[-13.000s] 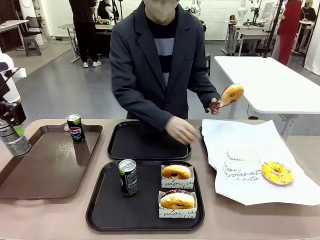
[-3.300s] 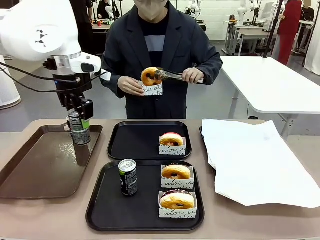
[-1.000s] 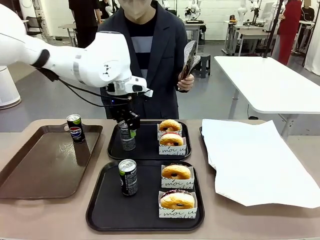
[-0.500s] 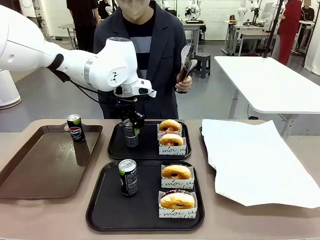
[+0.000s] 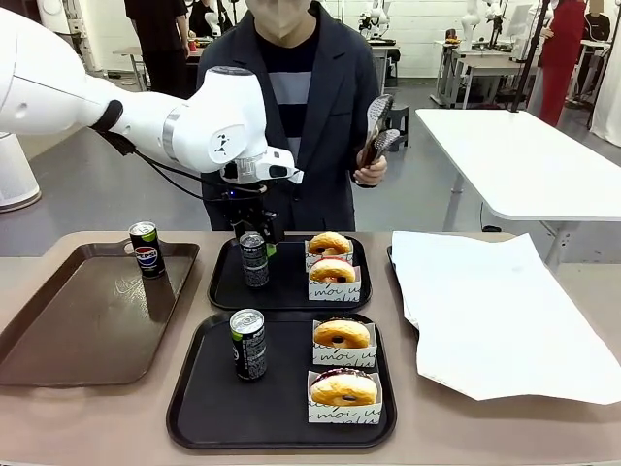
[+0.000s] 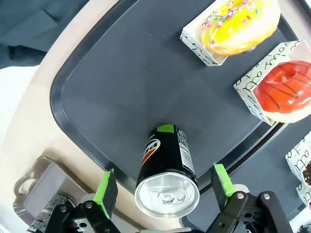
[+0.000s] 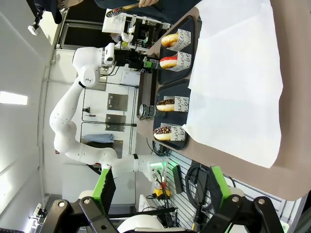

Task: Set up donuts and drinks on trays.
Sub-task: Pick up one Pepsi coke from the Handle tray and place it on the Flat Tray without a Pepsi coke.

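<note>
Can (image 6: 166, 174) upright btwn spread left pincer (image 6: 165, 187) pads — untouched.

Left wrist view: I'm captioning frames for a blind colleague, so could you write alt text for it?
The left gripper stands open, its green pads either side of an upright black soda can on a black tray. Further along the tray sit a yellow-sprinkled donut and a red donut in white paper sleeves.

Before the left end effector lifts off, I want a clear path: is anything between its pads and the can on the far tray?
Nothing visible. The left end effector is open, its pads on either side of the can, with gaps. The can stands upright on the far tray.
</note>
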Available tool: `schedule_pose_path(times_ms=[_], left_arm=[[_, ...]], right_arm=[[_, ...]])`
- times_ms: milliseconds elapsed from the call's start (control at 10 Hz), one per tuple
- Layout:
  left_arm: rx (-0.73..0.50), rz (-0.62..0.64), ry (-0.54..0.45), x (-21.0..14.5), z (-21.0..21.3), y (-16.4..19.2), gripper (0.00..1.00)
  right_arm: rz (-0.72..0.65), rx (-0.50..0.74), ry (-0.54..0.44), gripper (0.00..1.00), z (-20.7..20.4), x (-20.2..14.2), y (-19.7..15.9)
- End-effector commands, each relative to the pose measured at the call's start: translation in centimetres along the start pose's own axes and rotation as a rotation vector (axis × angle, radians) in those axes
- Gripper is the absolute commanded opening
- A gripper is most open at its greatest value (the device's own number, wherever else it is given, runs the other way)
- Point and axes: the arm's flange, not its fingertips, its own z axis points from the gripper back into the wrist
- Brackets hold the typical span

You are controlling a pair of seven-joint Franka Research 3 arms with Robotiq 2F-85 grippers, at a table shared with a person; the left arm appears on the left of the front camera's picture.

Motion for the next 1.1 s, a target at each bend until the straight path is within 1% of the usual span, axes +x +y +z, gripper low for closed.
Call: schedule_pose_path(times_ms=[0, 100, 300, 500, 700, 800, 900, 1000], left_arm=[[0.004, 0.058, -0.006, -1.2, 1.7, -0.1, 1.0], [-0.007, 0.098, -0.02, -2.5, 3.1, -0.1, 1.0], [-0.025, 0.113, -0.073, -4.9, 6.3, 0.2, 1.0], [-0.038, 0.157, -0.098, -9.5, 8.8, 1.0, 1.0], [-0.025, 0.213, -0.091, -12.5, 9.7, 1.5, 1.0], [-0.011, 0.21, -0.106, -13.8, 9.6, 1.6, 1.0], [0.013, 0.208, -0.112, -14.8, 9.1, 1.8, 1.0], [-0.009, 0.218, -0.082, -12.2, 10.3, 1.9, 1.0]], right_arm=[[0.022, 0.021, -0.014, 1.0, 0.1, 0.2, 0.1], [0.022, 0.021, -0.014, 1.0, 0.1, 0.2, 0.1], [0.022, 0.021, -0.014, 1.0, 0.1, 0.2, 0.1], [0.022, 0.021, -0.014, 1.0, 0.1, 0.2, 0.1], [0.022, 0.021, -0.014, 1.0, 0.1, 0.2, 0.1], [0.022, 0.021, -0.014, 1.0, 0.1, 0.2, 0.1], [0.022, 0.021, -0.014, 1.0, 0.1, 0.2, 0.1], [0.022, 0.021, -0.014, 1.0, 0.1, 0.2, 0.1]])
